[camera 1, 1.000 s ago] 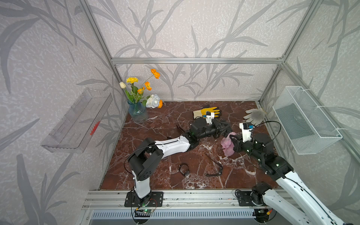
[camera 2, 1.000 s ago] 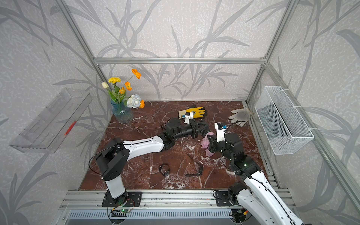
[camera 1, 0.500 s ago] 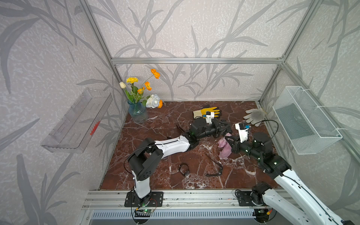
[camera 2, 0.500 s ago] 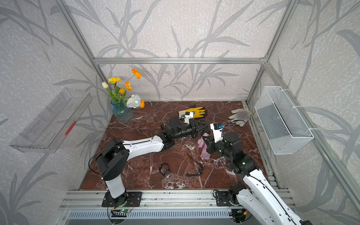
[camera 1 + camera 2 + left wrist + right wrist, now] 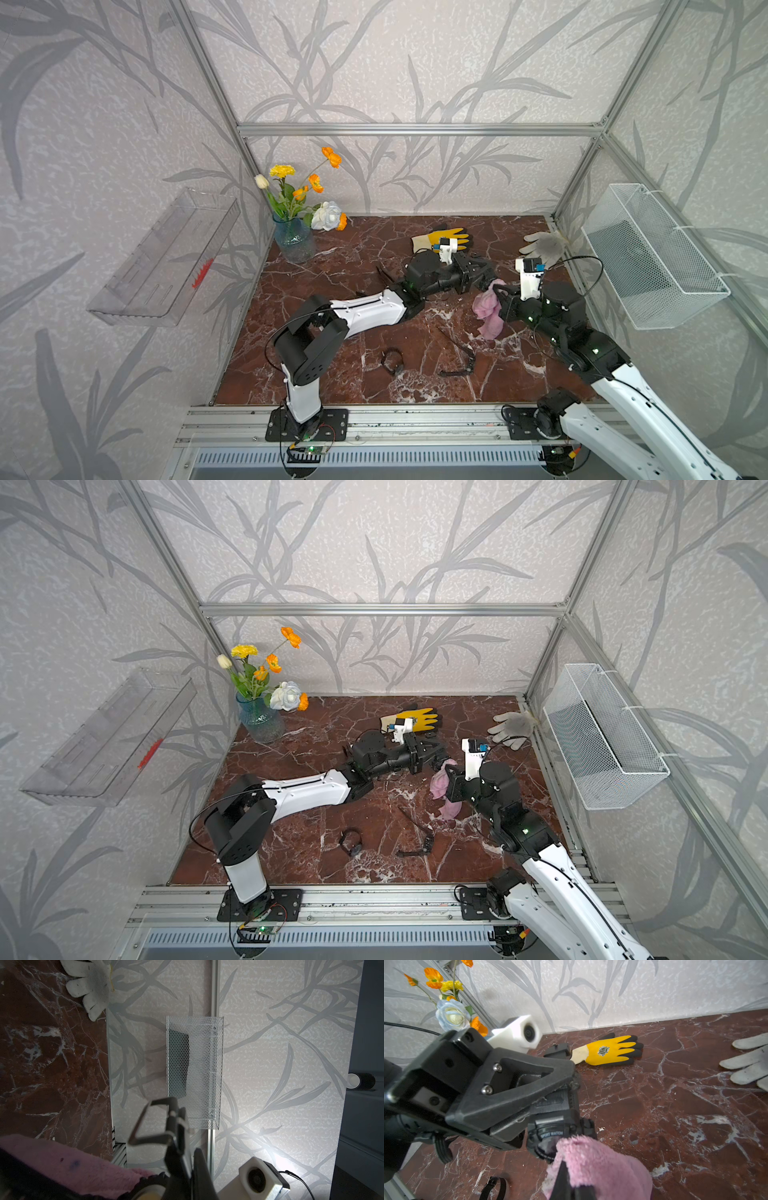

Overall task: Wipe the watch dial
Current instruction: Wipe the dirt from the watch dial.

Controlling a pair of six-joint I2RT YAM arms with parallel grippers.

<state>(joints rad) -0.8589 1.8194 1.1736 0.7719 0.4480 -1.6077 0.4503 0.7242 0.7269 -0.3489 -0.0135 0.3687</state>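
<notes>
1. The left gripper [image 5: 485, 279] reaches high over the marble counter [image 5: 332, 266], right of its middle and somewhat nearer the far edge than the near one. Its jaws are drawn in narrow, clamped on a black watch [image 5: 550, 1136] by the case and strap.
2. The watch seems to be held well above the stone rather than resting on it, though no view shows the gap plainly. Its bezel reads SPORT WATCH, and the dial [image 5: 545, 1148] faces the right arm.
3. The right gripper [image 5: 502, 300] meets it from the right edge's side, its jaws pinched tight on a pink cloth [image 5: 488, 311]. The cloth's loose end hangs down toward the counter.
4. In the right wrist view the bunched top of the cloth lies over part of the dial. The two look to be touching, but the contact itself is hidden under the pile.
5. Nearer the near edge lie two more black watches, well apart from the grippers: a curled watch [image 5: 392, 360] and an open-strapped watch [image 5: 459, 359].
6. A yellow glove [image 5: 444, 237] lies by the far edge, just beyond the left gripper. A grey glove [image 5: 542, 245] lies at the far right corner.
7. A blue vase [image 5: 293, 243] of flowers stands at the far left corner.
8. A wire basket [image 5: 652, 257] hangs on the right wall and a clear shelf [image 5: 166, 257] on the left wall.
</notes>
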